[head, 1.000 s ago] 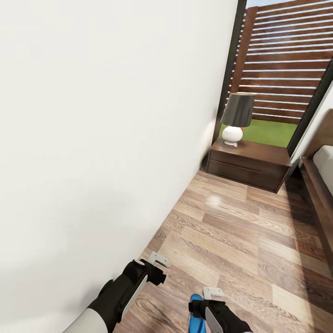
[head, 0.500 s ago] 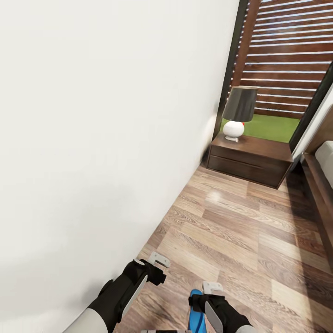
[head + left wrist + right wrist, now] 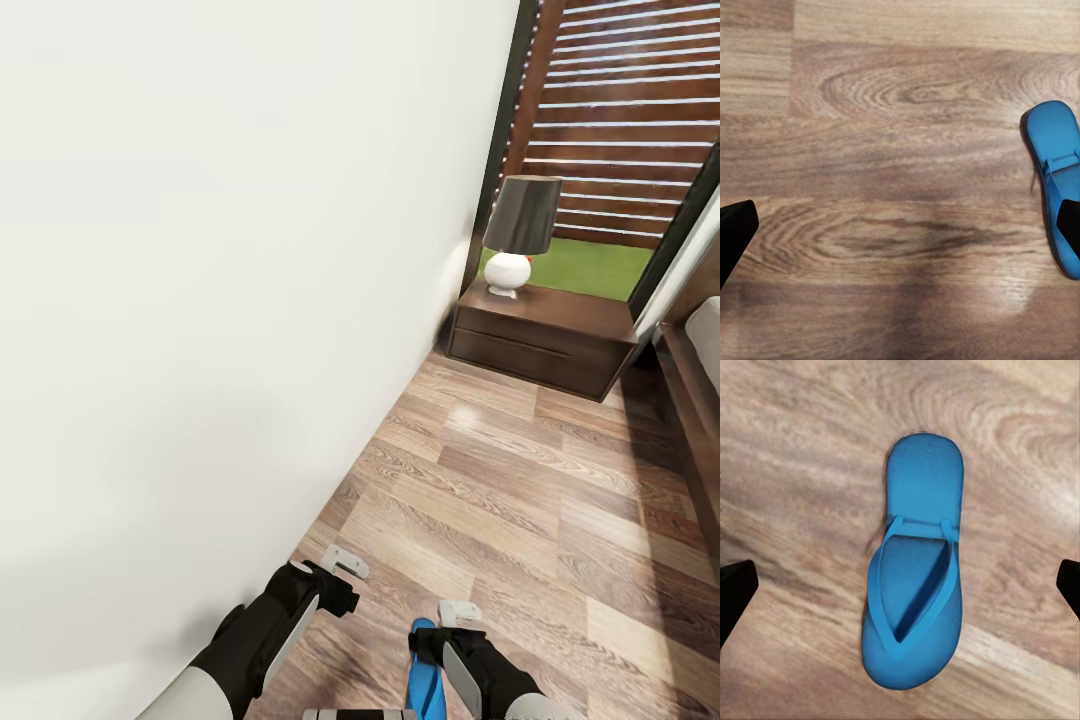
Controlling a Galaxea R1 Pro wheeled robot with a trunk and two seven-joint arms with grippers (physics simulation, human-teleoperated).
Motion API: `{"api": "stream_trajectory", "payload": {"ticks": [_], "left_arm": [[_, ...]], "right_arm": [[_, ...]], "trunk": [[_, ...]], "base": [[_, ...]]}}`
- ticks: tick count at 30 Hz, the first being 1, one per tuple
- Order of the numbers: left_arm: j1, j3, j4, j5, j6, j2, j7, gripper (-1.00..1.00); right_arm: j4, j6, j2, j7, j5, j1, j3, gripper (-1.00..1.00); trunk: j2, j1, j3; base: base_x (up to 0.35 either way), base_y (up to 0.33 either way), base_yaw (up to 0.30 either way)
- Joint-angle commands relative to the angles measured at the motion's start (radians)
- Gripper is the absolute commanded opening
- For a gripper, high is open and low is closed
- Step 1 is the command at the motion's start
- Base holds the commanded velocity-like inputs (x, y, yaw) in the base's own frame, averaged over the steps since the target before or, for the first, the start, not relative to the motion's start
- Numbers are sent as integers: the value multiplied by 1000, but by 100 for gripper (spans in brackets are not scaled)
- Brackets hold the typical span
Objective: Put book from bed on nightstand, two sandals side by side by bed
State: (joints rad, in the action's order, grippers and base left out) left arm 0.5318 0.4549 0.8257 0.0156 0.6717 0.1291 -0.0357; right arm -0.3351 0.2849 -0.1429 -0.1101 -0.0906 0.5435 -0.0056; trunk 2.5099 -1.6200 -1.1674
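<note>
Blue sandal [image 3: 916, 577] lies flat on the wood-plank floor [image 3: 520, 480], directly under the right gripper [image 3: 900, 585] — jaws spread wide, empty, straddling its width; long axis crosses the fingers' line; left gripper [image 3: 900, 232], likewise spread, hangs beside it.

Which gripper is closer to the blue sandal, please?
Right. The right gripper hovers directly over the sandal, fingers open astride it; the left gripper hangs off to its side.

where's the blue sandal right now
The bright blue flat flip-flop lies flat on the wood-plank floor at the bottom of the head view, directly beneath the right gripper, whose jaws stand open either side of it.
</note>
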Motion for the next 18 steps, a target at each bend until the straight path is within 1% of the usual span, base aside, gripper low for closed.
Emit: {"api": "stream_trajectory", "payload": {"ticks": [1,12,17,18], "left_arm": [[0,1,1,1,5,0,-1,100],[0,1,1,1,5,0,-1,100],[0,1,1,1,5,0,-1,100],[0,1,1,1,5,0,-1,100]], "right_arm": [[-2,5,0,-5,-10,0,0,100],[0,65,0,-8,-9,15,-1,100],[0,75,0,-8,-9,17,-1,100],[0,76,0,-8,-9,17,-1,100]], "trunk": [[0,0,-1],[0,0,-1],[2,-2,-20],[2,-2,-20]], "base": [[0,0,0],[0,0,0],[0,0,0],[0,0,0]]}}
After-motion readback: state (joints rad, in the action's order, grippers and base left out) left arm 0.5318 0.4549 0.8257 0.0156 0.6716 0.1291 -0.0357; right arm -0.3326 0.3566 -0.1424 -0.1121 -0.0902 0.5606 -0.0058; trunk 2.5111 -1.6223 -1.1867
